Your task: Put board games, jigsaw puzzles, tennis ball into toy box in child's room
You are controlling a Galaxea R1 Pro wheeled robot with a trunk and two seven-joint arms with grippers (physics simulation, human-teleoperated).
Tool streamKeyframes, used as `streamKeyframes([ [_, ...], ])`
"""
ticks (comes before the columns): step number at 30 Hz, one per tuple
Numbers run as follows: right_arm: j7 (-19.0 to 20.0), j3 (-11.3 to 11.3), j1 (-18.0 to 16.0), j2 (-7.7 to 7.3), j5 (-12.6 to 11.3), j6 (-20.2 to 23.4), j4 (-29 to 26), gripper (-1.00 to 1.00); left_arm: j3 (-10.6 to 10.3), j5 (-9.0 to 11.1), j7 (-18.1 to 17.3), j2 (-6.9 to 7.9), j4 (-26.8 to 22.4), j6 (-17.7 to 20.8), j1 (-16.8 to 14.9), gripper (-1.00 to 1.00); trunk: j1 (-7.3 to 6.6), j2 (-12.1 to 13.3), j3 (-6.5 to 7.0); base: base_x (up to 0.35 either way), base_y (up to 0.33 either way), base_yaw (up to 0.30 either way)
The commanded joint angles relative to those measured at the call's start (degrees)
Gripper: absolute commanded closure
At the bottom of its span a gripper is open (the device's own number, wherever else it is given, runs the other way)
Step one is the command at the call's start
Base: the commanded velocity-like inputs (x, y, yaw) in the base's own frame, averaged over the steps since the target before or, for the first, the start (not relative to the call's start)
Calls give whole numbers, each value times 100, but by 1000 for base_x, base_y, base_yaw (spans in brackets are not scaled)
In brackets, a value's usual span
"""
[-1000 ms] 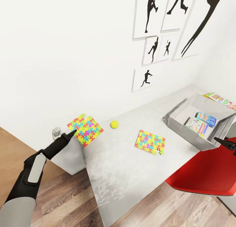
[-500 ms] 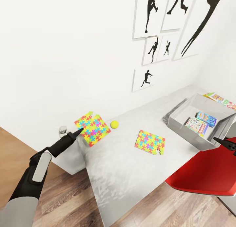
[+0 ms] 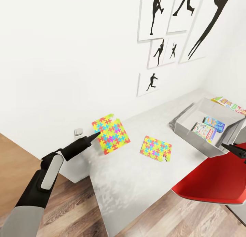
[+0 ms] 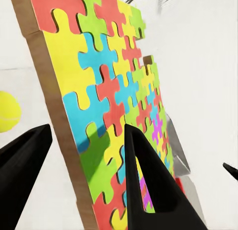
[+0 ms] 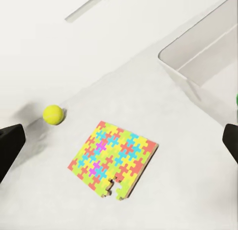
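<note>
While lifted in the left tool (image 3: 97, 135), jigsaw puzzle (image 3: 111, 133) hiding tennis ball (image 5: 53, 115).

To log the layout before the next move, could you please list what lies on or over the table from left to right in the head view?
Left gripper → the jigsaw puzzle it holds up → the jigsaw puzzle lying flat on the table → toy box with two board games inside → right gripper.

A jigsaw puzzle (image 5: 115, 158) lies flat on the table (image 5: 188, 190) near the tennis ball (image 5: 53, 115).
</note>
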Motion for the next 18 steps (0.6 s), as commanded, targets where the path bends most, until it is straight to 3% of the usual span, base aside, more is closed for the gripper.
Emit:
streamKeyframes([
  [1,26,-2,-5,-1,-15,32,1,-100,-71,31,1,-1,-123,47,-3,100,3,-10,-4,-35,-10,-72],
  [7,74,-3,-5,-1,-13,32,1,-100,-289,34,17,-28,-615,247,-3,100,3,-10,36,-145,-68,-60],
  [18,93,-7,-5,-1,-11,33,1,-100,-381,35,25,-96,-848,432,-3,100,3,-10,123,-218,-105,-38],
])
